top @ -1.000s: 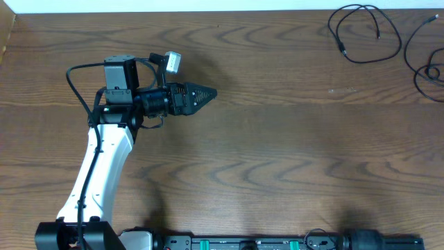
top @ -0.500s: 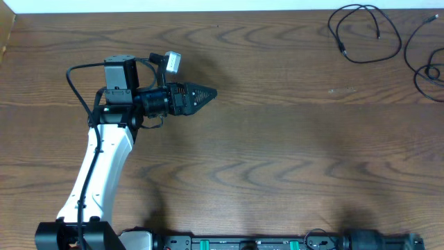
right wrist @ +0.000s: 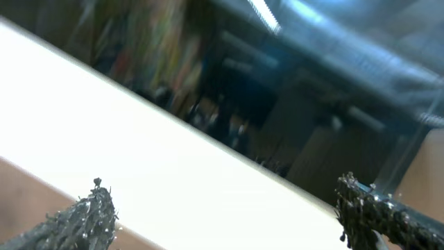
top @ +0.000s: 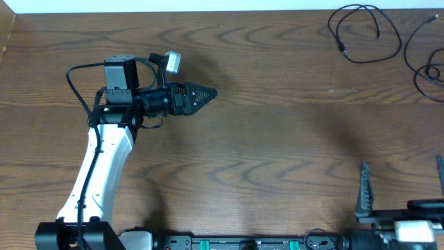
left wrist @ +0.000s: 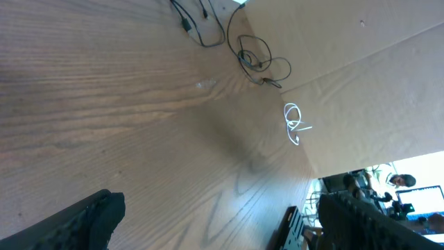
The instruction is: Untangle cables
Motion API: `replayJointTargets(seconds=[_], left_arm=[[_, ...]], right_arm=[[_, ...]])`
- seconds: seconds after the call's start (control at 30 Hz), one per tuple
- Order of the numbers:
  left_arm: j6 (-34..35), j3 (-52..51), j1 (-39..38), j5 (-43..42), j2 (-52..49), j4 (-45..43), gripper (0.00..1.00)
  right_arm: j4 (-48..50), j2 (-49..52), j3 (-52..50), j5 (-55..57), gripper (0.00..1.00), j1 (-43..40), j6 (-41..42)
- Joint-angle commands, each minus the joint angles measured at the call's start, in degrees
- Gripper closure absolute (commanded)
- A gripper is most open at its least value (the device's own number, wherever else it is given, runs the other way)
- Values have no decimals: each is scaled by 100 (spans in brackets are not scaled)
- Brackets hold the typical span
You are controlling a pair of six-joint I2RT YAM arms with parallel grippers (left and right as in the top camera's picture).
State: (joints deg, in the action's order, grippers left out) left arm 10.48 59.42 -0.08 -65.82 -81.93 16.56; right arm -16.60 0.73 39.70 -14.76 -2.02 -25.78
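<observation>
The left end effector is held wide open, and nothing is gripped between its fingers; the bench is seen in the gap, with the cables and the room beyond. From overhead it is seen turned on its side above the left half of the bench, nearer the far edge than the near one, and pointed toward the right edge. The right end effector is likewise spread fully and nothing is held in it. Its fingertips are seen at the near right corner, and its own wrist view is blurred and aimed off the bench. The cables are touched by neither end effector and are found well apart from both, in the far right corner. One black looped cable is laid close to the far edge. A second black cable is laid at the right edge, partly cut off by the frame. A white cable is seen from the left wrist only, coiled on a paler surface beyond the black ones.
</observation>
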Motion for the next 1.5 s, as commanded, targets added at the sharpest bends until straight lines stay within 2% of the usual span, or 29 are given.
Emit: replayJointTargets(seconds=[0.0,0.4,0.57,1.07,1.27,1.47], left_arm=[[-39,-35,11,-31,-11,11,4],[-37,-35,11,-31,-11,11,4],[-39,-35,11,-31,-11,11,4],[-39,-35,11,-31,-11,11,4],[-39,-35,11,-31,-11,11,4],[-39,-35,11,-31,-11,11,4]], right_arm=[[-328,-31,-39,44,1,24,44],[-437,-31,-44,-422,1,24,46],[-155,-31,-44,-1025,1,24,44],[407,-31,-74,-951,1,24,201],[1174,-35,-501,-933,1,20,409],[2339,-37,-1261,-651,1,20,1480]])
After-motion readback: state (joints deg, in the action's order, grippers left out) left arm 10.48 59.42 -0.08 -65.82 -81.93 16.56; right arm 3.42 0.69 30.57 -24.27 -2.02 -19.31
